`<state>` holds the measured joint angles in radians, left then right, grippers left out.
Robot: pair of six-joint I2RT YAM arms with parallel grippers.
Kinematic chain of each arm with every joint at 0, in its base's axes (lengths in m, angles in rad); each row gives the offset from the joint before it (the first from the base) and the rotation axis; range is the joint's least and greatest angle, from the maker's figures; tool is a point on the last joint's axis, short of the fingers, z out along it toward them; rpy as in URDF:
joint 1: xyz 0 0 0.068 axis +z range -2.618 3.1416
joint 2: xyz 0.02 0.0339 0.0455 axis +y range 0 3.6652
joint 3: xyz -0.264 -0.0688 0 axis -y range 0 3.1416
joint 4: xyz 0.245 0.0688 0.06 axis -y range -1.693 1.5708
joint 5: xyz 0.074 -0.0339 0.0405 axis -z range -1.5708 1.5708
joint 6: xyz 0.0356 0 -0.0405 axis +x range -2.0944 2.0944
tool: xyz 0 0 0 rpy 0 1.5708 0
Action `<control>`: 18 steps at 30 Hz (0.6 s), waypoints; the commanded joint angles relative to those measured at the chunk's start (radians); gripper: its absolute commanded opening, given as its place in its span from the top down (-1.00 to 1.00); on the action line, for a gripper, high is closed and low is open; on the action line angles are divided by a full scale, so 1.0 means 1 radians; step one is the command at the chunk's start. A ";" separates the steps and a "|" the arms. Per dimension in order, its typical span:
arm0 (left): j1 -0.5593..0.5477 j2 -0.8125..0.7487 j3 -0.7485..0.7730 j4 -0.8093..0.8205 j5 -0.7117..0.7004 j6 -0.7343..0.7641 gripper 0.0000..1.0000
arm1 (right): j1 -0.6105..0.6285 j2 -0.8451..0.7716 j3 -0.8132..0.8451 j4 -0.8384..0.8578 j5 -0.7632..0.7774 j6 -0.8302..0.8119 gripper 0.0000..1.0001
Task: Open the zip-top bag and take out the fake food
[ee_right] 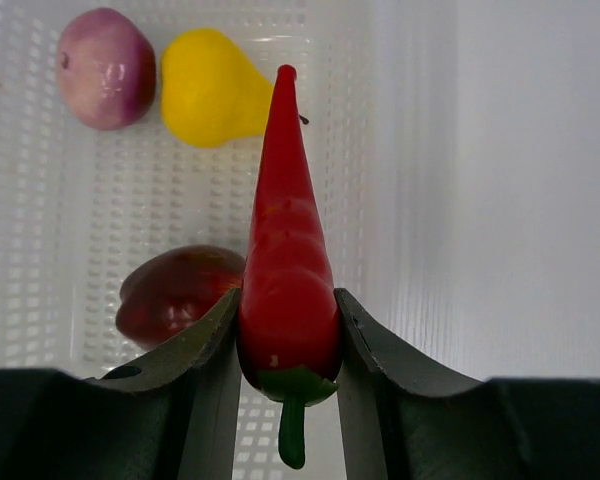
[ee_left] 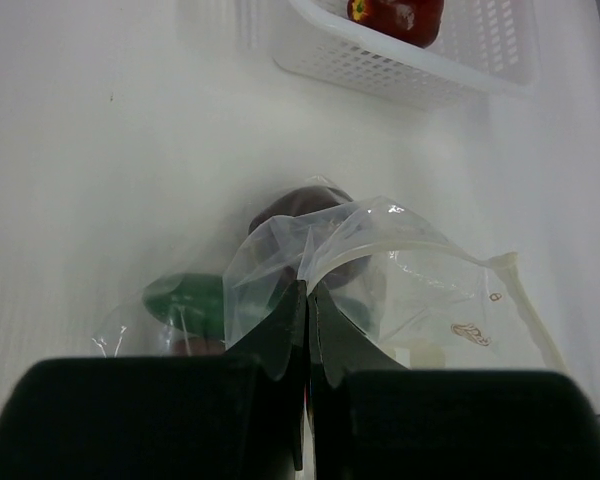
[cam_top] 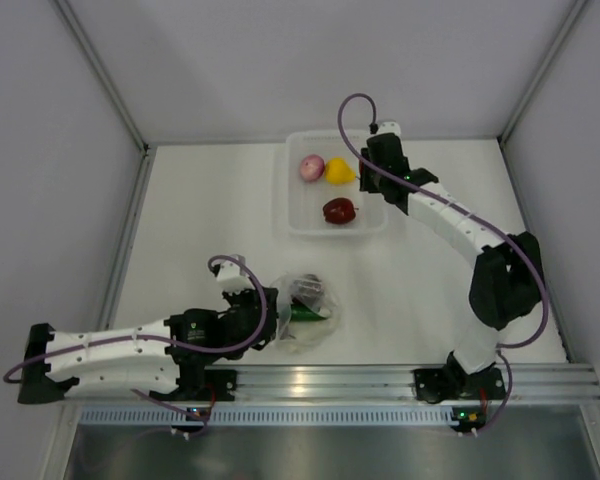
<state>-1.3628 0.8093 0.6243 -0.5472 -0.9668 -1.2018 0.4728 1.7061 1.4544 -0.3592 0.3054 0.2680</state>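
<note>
Glossy red plastic chili [ee_right: 288, 300] above a perforated white plastic basket [ee_right: 40, 250]; thin, crinkled, see-through zip-top bag [ee_left: 380, 270].

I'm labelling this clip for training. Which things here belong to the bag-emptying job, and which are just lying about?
Job: zip-top bag, pinched by left gripper; red chili in right gripper; green cucumber and dark purple piece inside it; yellow pear; pinkish onion; dark red apple.
Lying about: white mesh basket; table; metal rail.

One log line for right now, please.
left gripper shut on zip-top bag edge | right gripper holds red chili over basket | in basket: onion, pear, apple | in bag: cucumber, dark piece
</note>
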 commanded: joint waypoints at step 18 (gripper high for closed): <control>0.002 0.119 0.167 0.001 0.043 0.102 1.00 | 0.036 0.061 0.092 0.062 0.025 -0.073 -0.75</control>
<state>-1.3621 0.9234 0.7345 -0.5510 -0.9089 -1.1194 0.5003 1.9030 1.5444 -0.3248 0.3592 0.2153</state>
